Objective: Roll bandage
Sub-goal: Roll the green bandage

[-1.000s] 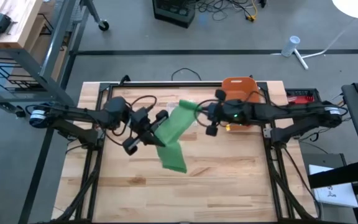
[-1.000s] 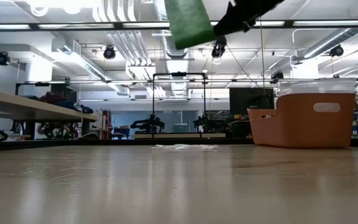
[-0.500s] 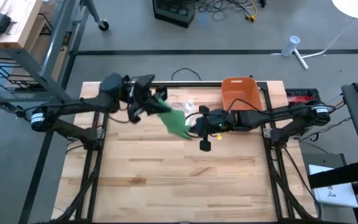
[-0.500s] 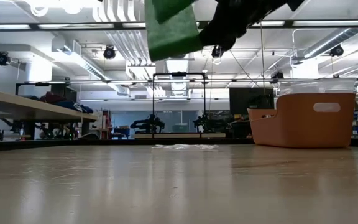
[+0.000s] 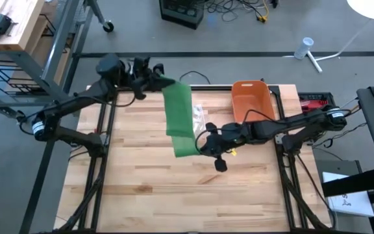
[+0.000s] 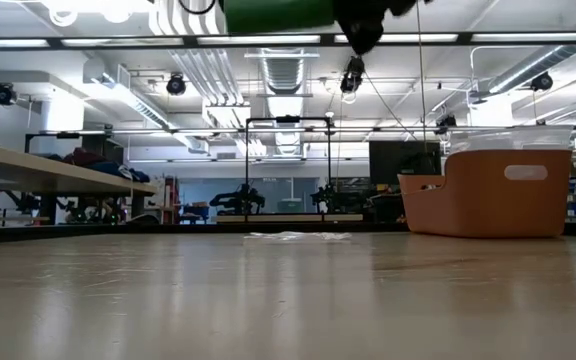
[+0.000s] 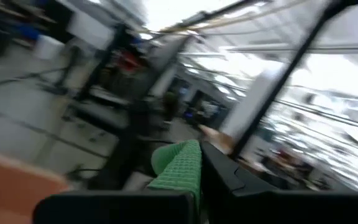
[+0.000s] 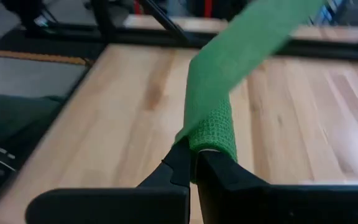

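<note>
Wooden table (image 5: 141,188) fills the high view, with an orange bin (image 5: 249,97) at its far right and a small clear wrapper (image 5: 199,117) lying just left of it. I have the green bandage (image 5: 178,117) stretched in the air between the 2 arms, nothing of it touching the wood as far as the low view shows, where only its lower edge (image 6: 273,14) appears at the very top. The left gripper (image 5: 156,81) is clamped on the far end, now out past the table's far edge; half a second ago it was over the far left of the table, and a second ago nearer the middle, so it has swung steadily away from me. The right gripper (image 5: 208,144) is pinched shut on the near end, which its own wrist view shows bunched into a small wad (image 8: 211,132); it has drifted from beside the bin toward the table's centre. So the strip has gone from a slack, folded drape to a long, nearly flat band. To my eye that means the straightening is about done and rolling proper has barely begun: only that first wad at the right fingers (image 8: 185,165) is gathered. I would next lay the strip down on the table as the left lets go.
</note>
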Motion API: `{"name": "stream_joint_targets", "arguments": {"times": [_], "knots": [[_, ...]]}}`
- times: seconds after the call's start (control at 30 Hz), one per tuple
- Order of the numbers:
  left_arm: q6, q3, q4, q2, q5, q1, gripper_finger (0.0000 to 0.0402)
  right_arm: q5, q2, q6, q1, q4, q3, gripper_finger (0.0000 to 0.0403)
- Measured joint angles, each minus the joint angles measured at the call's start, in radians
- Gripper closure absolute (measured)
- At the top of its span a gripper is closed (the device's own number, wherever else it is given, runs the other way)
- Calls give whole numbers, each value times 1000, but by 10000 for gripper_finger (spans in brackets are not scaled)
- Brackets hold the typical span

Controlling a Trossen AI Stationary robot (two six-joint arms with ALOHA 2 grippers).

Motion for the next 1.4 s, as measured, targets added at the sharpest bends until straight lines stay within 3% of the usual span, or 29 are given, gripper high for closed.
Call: {"name": "stream_joint_targets", "arguments": {"times": [0.1,0.33,0.47,0.9,1.1,1.4], "knots": [[52,8,-63,0,-49,39,401,-21,-1,-20,28,-1,32,403],[69,-21,-127,1,-59,110,401,-44,-1,-75,72,-8,106,403],[120,-41,-218,5,-52,110,379,-51,-1,-104,83,-7,137,403],[328,-196,-386,5,-48,112,196,-63,0,-90,118,-11,207,403],[363,-282,-394,5,32,107,114,-119,1,-84,128,-12,243,403],[466,-441,-390,3,49,93,44,-114,1,-1,127,-86,322,403]]}}
